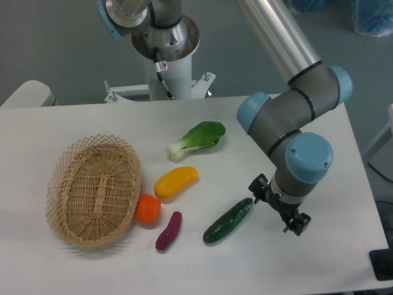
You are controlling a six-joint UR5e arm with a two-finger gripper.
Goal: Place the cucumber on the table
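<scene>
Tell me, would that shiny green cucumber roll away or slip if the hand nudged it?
Probably yes. The cucumber is slim and rounded, lying flat on the smooth white table, so a sideways push would likely roll it. Its glossy skin looks slippery to pinch. It seems stiff, holding a straight shape, so it shouldn't flop when lifted.

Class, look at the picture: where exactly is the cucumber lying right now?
The cucumber lies flat on the white table, in the lower middle of the camera view, right of the small purple vegetable and just left of the pincer.

white table (344, 184) bears basket (93, 189), cucumber (228, 220), bok choy (198, 139), yellow fruit (175, 181).
</scene>
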